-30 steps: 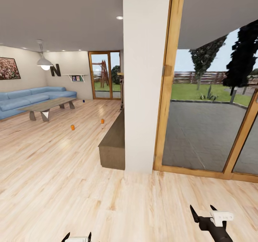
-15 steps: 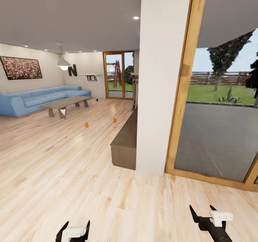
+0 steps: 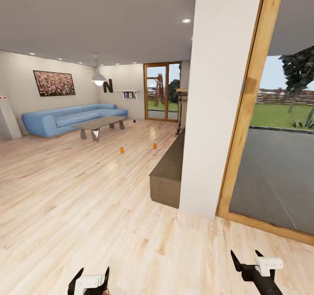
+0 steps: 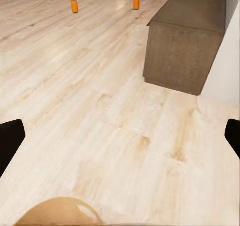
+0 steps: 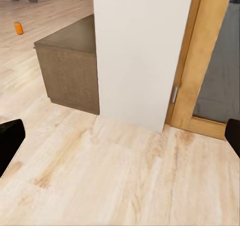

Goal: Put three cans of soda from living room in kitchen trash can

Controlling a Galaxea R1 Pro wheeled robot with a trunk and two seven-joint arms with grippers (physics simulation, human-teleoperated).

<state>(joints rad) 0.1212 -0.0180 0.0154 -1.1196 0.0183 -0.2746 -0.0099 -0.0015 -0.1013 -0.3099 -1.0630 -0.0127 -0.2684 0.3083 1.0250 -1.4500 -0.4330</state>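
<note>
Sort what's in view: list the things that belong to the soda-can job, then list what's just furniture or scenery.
Belongs to the job:
- orange soda can on the floor
- second orange soda can on the floor
- dark blue soda can on the floor beyond the coffee table
- left gripper and right gripper, both open and empty

Just there:
- blue sofa
- coffee table
- low brown cabinet
- white pillar
- wall picture

floor [image 3: 87,207]: pale wood grain | sofa [image 3: 65,118]: blue | two soda cans [image 3: 121,150] [image 3: 154,145]: bright orange | third can [image 3: 134,121]: dark blue | pillar [image 3: 213,94]: white | door frame [image 3: 244,111]: golden wood | low cabinet [image 3: 168,179]: dark brown
</note>
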